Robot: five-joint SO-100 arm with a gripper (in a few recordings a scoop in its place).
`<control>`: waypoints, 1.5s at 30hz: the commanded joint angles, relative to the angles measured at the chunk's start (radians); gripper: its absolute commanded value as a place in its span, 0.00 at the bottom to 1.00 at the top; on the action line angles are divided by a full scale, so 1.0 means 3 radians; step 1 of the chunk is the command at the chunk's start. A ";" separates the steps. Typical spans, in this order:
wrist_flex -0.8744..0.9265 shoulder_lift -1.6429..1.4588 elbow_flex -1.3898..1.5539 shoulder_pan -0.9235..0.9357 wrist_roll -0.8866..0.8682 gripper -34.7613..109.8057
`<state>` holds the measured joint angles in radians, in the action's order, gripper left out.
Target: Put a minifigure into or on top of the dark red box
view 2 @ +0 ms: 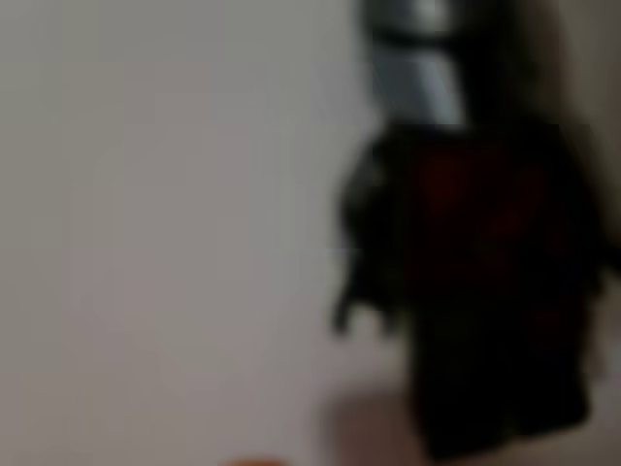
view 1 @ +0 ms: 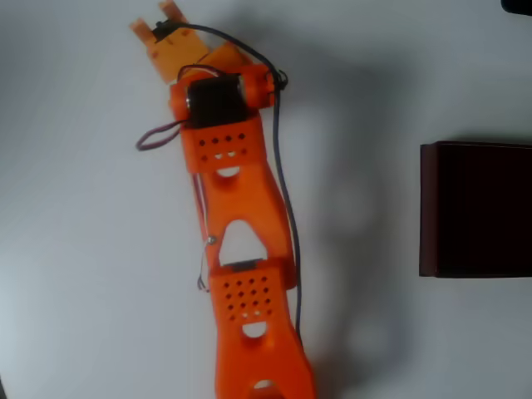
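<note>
Orange fingers (view 1: 158, 29) are seen spread apart at the top of the overhead view, with nothing gripped; the dark red box (view 1: 475, 208) lies well apart at right, its inside unfilled. In the wrist view, the blurred minifigure (view 2: 475, 272) is framed close, long axis vertical, ungrasped; pickup and delivery are judged outstanding.

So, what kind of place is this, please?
Probably a small tabletop robotics test setup, not a home room. A plain white table carries an orange arm that looks 3D-printed, with loose cables, and a dark red box. The wrist view shows a blurred dark minifigure close up.
</note>
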<state>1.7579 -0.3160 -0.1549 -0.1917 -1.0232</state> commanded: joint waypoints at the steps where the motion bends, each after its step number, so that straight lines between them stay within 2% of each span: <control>1: -0.0015 -0.0072 -0.0133 -0.0051 -0.0036 0.39; 45: -0.0225 0.0112 -0.0020 -0.0077 -0.0112 0.38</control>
<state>1.6874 -0.2654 -0.1488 -0.2056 -1.0416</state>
